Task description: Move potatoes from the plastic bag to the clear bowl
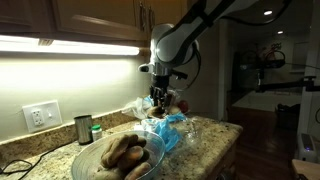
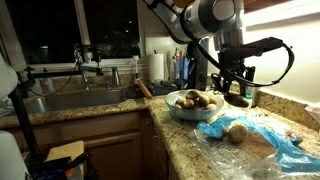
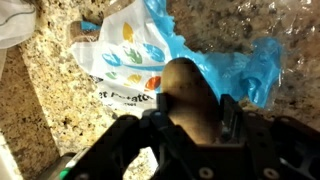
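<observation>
Above the crinkled blue plastic bag (image 3: 243, 62), black gripper (image 3: 193, 112) pinches a brown oval potato (image 3: 188, 85).
The wide clear bowl (image 2: 195, 115) lies just alongside.

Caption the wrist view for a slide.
A potato clamped between the jaws, over the blue-and-clear plastic bag lying on the speckled counter.

Counter (image 3: 40, 100) polished speckled stone; plastic bag (image 3: 240, 62) crinkled, glossy; potato (image 3: 190, 95) rough, matt.

Several brown, rough potatoes (image 2: 195, 99) sit heaped in the clear bowl (image 2: 178, 111) on the bench (image 2: 183, 140). Beside it lies the crinkled blue-and-clear plastic bag (image 2: 272, 142), one potato (image 2: 235, 131) at its edge. Another is clamped in the end effector (image 3: 193, 112) above the bag.
</observation>
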